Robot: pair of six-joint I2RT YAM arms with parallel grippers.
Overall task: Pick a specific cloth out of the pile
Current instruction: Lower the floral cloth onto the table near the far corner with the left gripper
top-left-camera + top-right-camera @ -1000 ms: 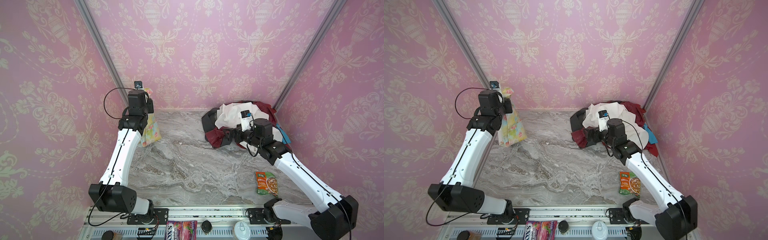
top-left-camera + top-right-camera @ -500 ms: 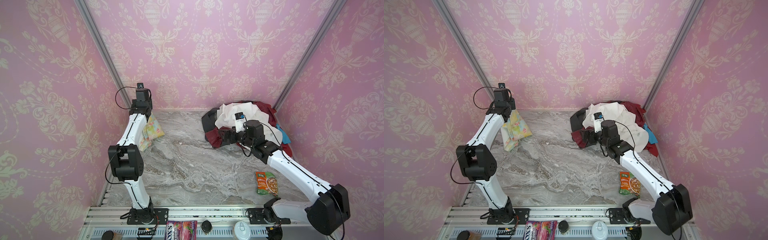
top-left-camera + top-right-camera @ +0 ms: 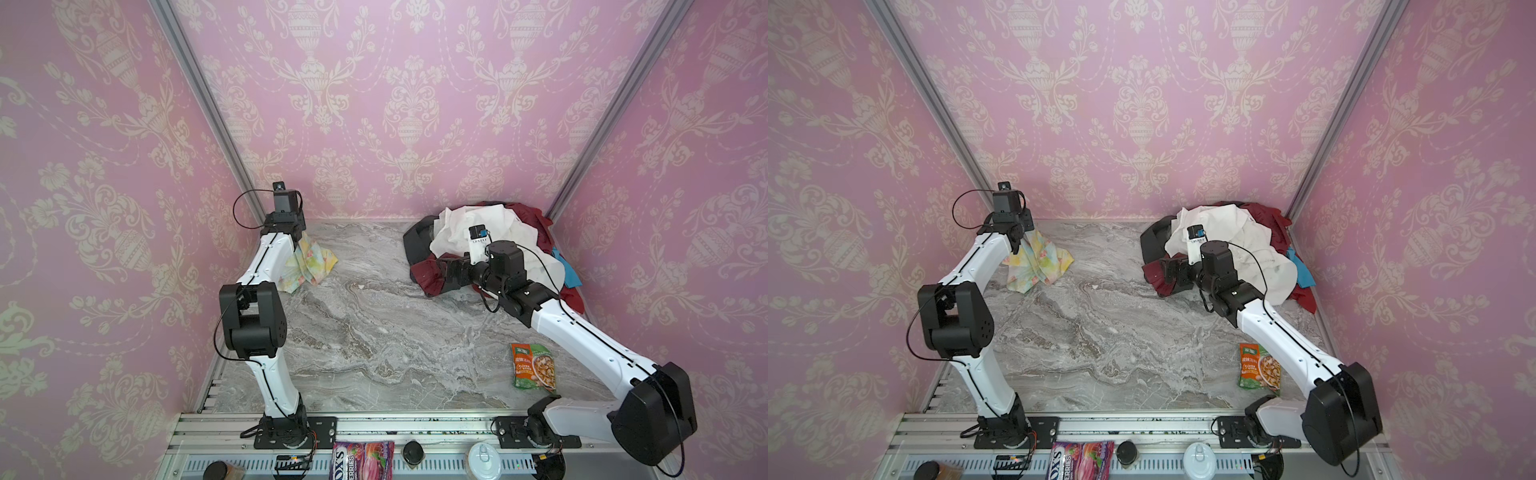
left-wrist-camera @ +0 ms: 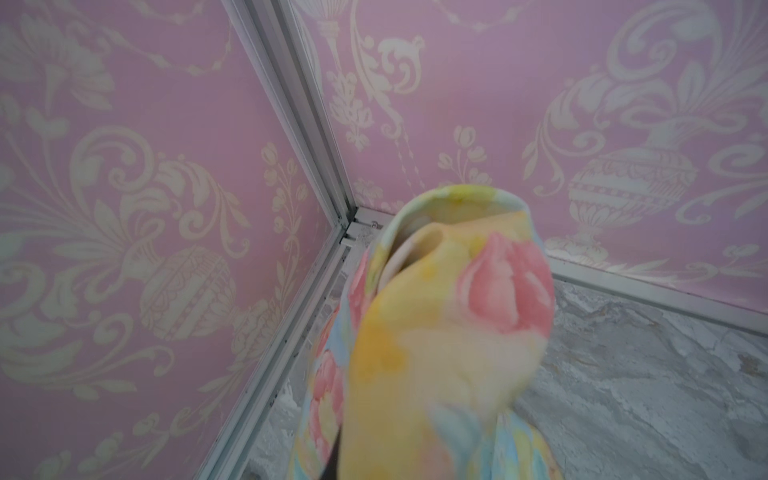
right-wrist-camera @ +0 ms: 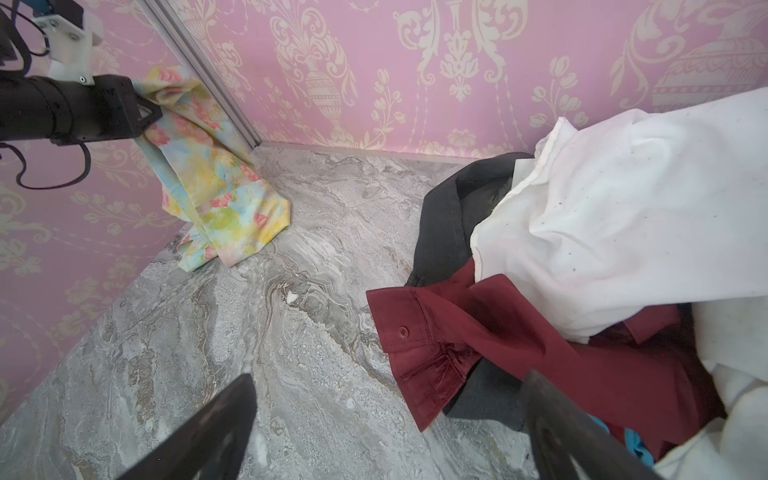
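The left tool is clenched on the cloth, which hangs from it down to the surface in the far left corner. The right tool is released, jaws wide, at the pile in the far right corner. A green snack packet lies near the right edge, its writing too small to read. A candy packet on the front rail shows "ERRIES".
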